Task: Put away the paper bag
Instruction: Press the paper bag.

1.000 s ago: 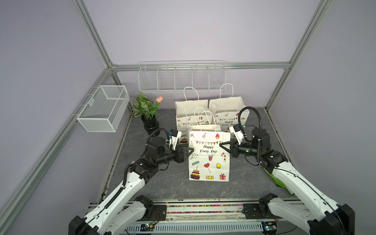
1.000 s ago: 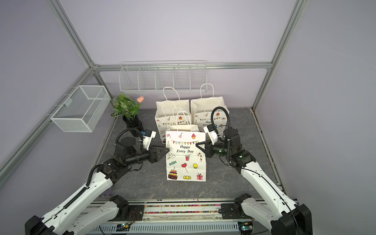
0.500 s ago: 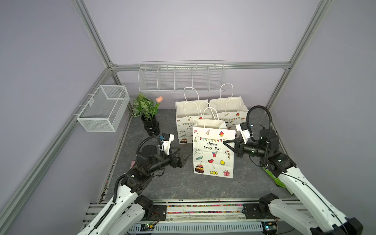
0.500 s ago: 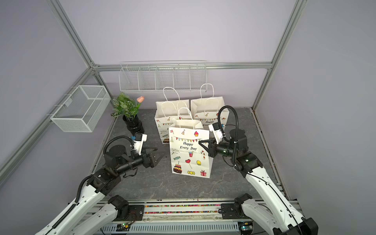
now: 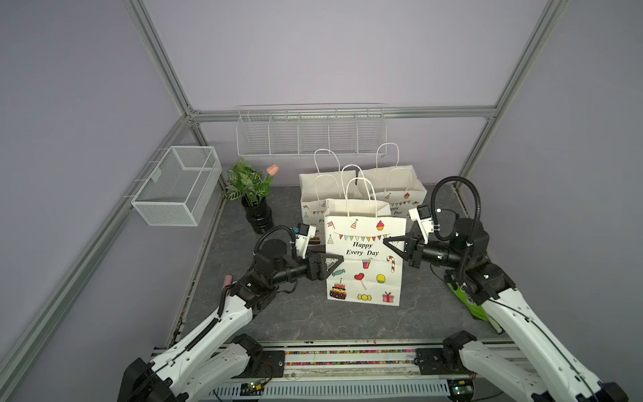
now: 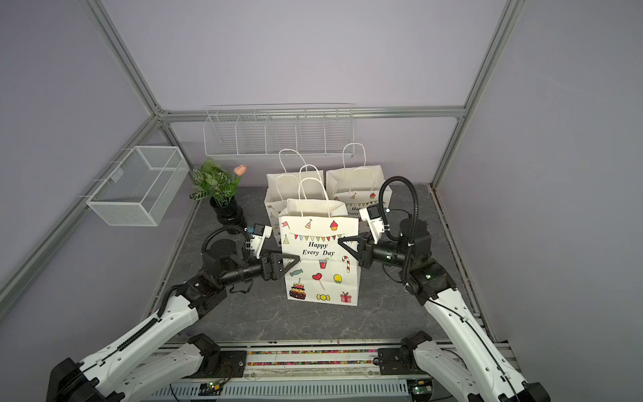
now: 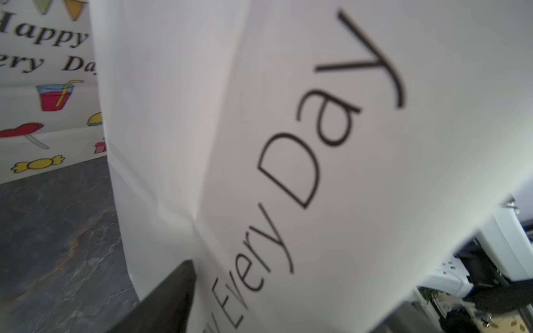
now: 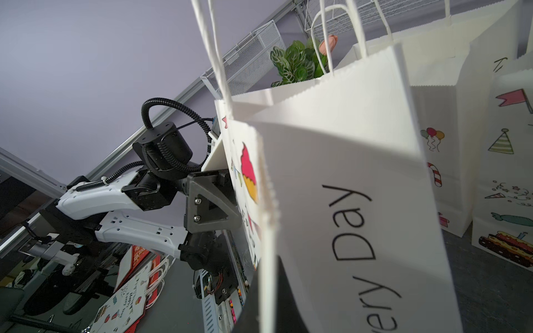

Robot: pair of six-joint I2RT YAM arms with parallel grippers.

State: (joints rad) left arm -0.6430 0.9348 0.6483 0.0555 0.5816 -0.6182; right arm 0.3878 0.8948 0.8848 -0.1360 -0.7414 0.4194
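The white paper bag (image 5: 365,257) printed "Happy Every Day" hangs upright a little above mid-table in both top views (image 6: 320,261). My right gripper (image 5: 384,239) is shut on the bag's right front edge; in the right wrist view that white edge (image 8: 266,201) runs down into the gripper (image 8: 268,276). My left gripper (image 5: 339,257) straddles the bag's left side, jaws apart, one finger (image 6: 288,259) lying over the front face. In the left wrist view the bag's side panel (image 7: 288,144) fills the gap, with one fingertip (image 7: 184,276) at its crease.
Two more printed bags (image 5: 322,195) (image 5: 396,188) stand just behind. A potted plant (image 5: 252,198) is at the back left. A wire basket (image 5: 177,184) hangs on the left wall, a wire rack (image 5: 309,132) on the back wall. Something green (image 5: 466,302) lies under the right arm.
The left gripper let go of the bag, drew back to the left, and has now come back around the bag's left side. The right gripper shifted the bag slightly right.
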